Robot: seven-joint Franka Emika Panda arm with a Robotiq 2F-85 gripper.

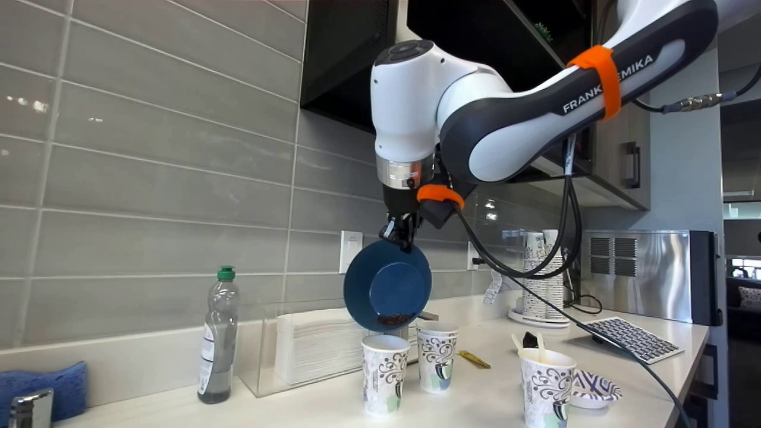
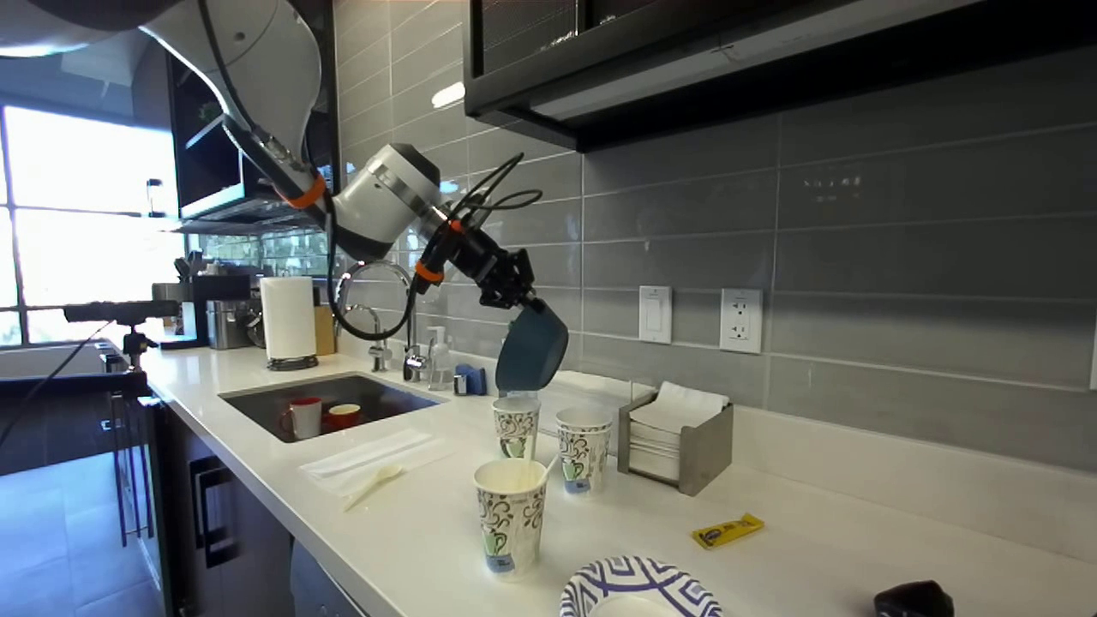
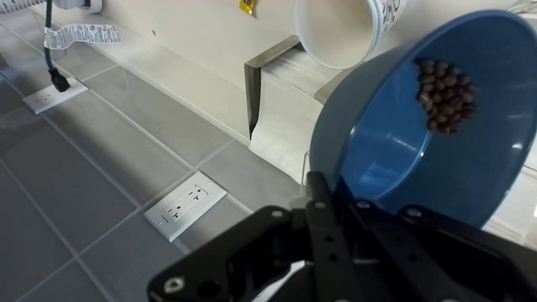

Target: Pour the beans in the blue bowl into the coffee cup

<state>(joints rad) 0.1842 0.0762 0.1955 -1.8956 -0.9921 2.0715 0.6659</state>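
Pinching the blue bowl by its rim, your gripper has jaws nearly together; the bowl hangs steeply tipped, low edge just above a coffee cup in both exterior views; you appear done with lifting and positioning; the beans lie gathered inside, none seen falling; the pour itself seems left to you.

In an exterior view, your white counter stretched from the left toward the lower right. Near the centre, you had three patterned paper cups standing upright, a metal napkin holder to their right, a yellow packet lower right, a patterned bowl at the bottom edge and folded white paper left of centre.
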